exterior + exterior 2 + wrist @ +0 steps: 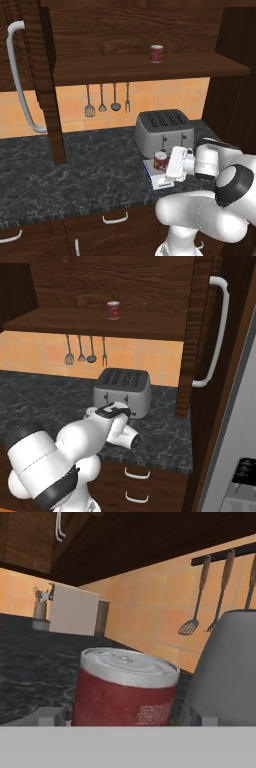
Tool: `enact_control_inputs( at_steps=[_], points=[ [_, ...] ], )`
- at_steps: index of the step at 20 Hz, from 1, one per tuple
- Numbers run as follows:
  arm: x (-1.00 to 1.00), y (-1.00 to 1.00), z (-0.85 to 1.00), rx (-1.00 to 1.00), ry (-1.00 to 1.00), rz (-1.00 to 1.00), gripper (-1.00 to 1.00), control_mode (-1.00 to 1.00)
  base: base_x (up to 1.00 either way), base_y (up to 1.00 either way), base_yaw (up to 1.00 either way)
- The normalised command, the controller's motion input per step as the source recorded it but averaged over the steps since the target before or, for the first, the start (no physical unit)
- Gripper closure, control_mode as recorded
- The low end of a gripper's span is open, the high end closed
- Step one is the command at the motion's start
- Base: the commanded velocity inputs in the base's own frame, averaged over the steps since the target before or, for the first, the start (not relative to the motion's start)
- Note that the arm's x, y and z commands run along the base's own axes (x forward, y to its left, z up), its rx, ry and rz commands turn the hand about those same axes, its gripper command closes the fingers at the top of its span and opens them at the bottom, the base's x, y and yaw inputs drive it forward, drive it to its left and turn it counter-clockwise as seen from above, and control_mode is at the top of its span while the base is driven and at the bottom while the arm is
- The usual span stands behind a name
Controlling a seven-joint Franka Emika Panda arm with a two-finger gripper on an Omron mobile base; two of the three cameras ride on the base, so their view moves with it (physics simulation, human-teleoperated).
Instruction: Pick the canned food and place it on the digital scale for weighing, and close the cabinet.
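The canned food (160, 160), a dark red tin with a silvery lid, stands upright on the digital scale (149, 170) in front of the toaster. My gripper (166, 164) reaches in from the right at can height, open. In the hand view the canned food (125, 692) sits between the two fingertips (50, 716), with a small gap on each side. The cabinet stands open: its left door (35, 60) with a long silver handle (17, 75) swings out, and the right door (200, 331) does too. The cabinet's shelf (145, 67) is exposed.
Another red can (156, 53) stands on the cabinet shelf. The silver four-slot toaster (164, 131) is just behind the scale. Utensils (107, 100) hang on the tiled wall. Drawers (115, 217) run below the dark stone counter (75, 170).
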Motion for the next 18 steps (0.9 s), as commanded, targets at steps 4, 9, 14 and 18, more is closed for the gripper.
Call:
enact_control_inputs(
  at_steps=[4, 9, 14, 18],
  points=[
    [-0.07, 0.17, 0.00, 0.00, -0.01, -0.12, -1.00, -1.00, 0.00, 0.00, 0.00],
    [-0.47, 0.00, 0.11, 0.00, -0.15, -0.04, -1.00, -1.00, 0.00, 0.00, 0.00],
    [-0.49, 0.00, 0.31, 0.01, -0.21, 0.00, -1.00, -1.00, 0.00, 0.00, 0.00],
    [-0.79, 0.00, 0.96, 0.00, -0.39, -0.05, -1.00, -1.00, 0.00, 0.00, 0.00]
  ],
)
